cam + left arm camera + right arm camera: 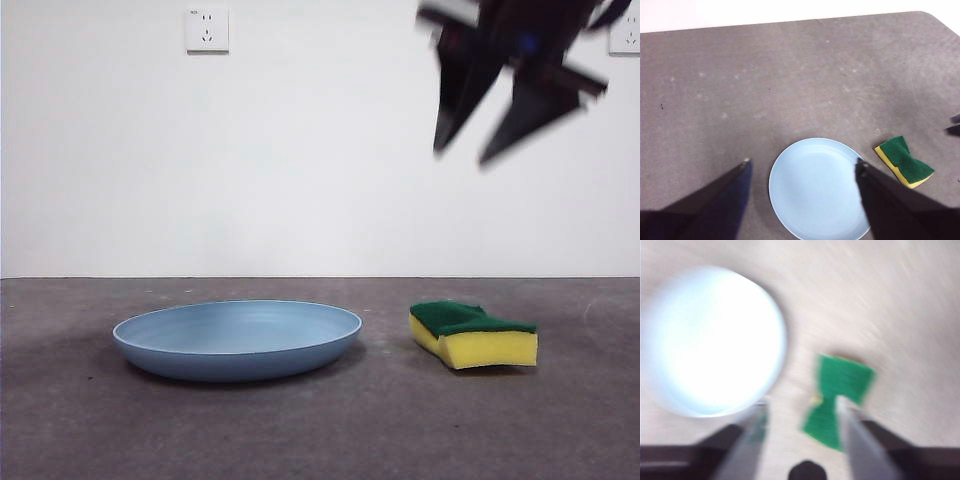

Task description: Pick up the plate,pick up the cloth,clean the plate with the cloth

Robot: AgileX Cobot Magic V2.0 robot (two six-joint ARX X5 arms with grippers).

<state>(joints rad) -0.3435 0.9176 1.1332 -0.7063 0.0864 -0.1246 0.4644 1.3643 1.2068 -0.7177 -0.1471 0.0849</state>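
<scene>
Plate [238, 340], sponge [473, 335] apart on grey table [320, 430] (white wall); both grippers' jaws wide.

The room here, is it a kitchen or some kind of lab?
Probably a lab test bench, not a kitchen: a bare grey table, a plain white wall with a power socket, and only a blue plate and sponge.

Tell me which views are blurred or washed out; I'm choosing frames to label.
Right wrist view: heavy motion blur, plate overexposed to near white, sponge smeared. Front view: plate and sponge sharp, only the right gripper at upper right is blurred. Left wrist view: sharp, evenly lit, left gripper jaws dark.
</scene>
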